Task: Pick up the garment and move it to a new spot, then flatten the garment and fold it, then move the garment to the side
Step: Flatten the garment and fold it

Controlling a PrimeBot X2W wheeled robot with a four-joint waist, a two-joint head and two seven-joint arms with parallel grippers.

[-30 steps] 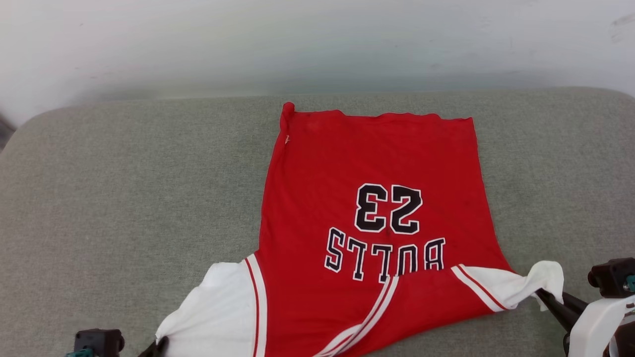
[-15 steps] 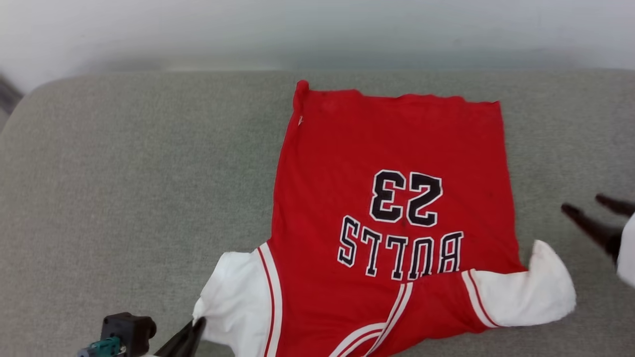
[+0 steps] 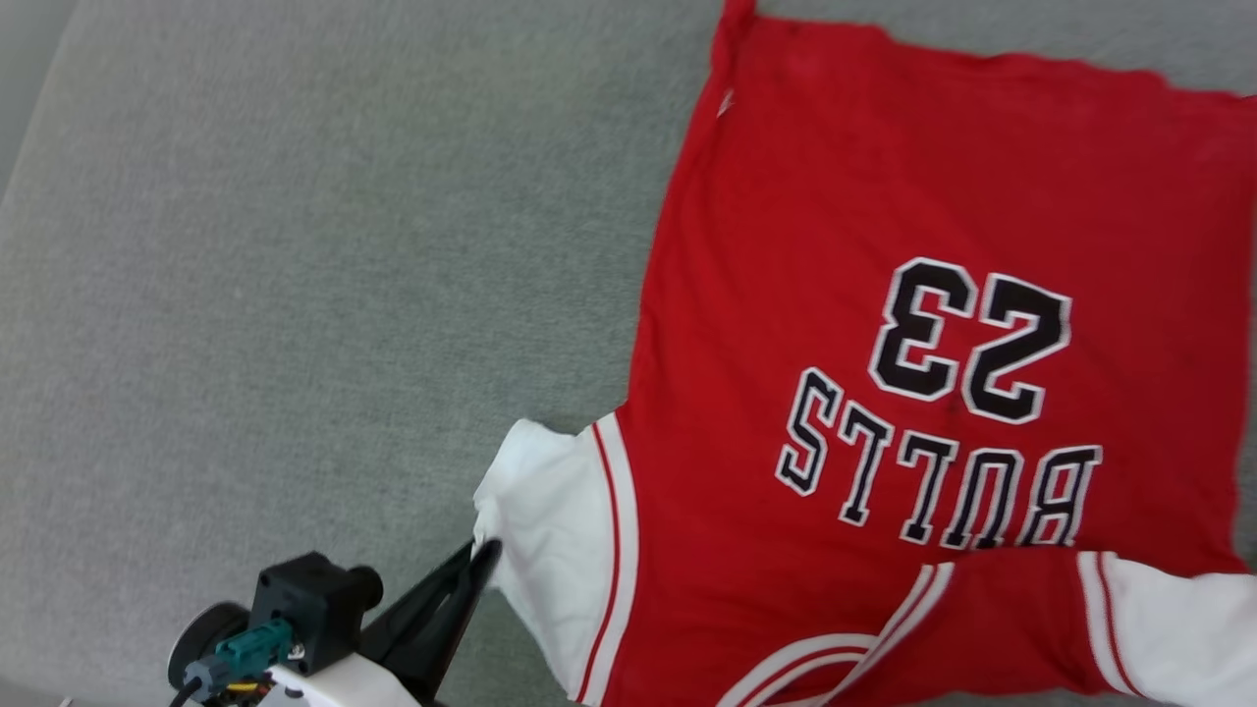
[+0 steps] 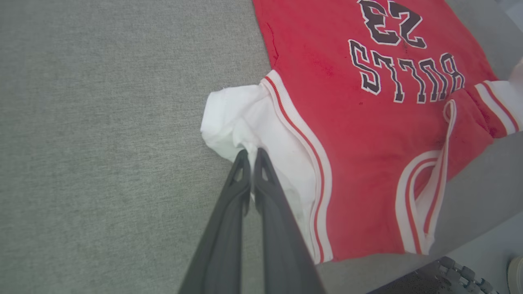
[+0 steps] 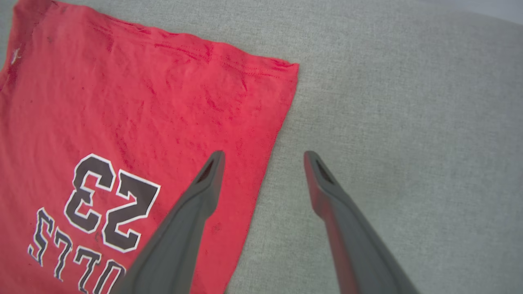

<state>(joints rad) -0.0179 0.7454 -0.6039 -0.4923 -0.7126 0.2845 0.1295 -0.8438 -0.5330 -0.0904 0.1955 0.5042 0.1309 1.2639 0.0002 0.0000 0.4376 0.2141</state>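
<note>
The garment (image 3: 835, 295), a red T-shirt with white sleeves and upside-down black-and-white lettering, lies spread flat on the grey cushion (image 3: 295, 245). My left gripper (image 3: 481, 562) is shut on the edge of its white left sleeve (image 3: 550, 511); in the left wrist view the left gripper (image 4: 250, 157) pinches that sleeve's bunched cloth (image 4: 237, 122). In the right wrist view my right gripper (image 5: 263, 157) hangs open above the garment's right side edge (image 5: 269, 134), one finger over red cloth, the other over bare cushion (image 5: 408, 122). The other white sleeve (image 3: 1178, 628) lies at the lower right.
The grey cushion runs wide to the left of the garment. Its front edge and a dark robot part (image 4: 441, 273) show at the lower right of the left wrist view.
The right gripper let go of the right sleeve, opened and lifted away over the garment's side edge. The head camera swung down and left, so the picture shifted. The left gripper keeps its hold.
</note>
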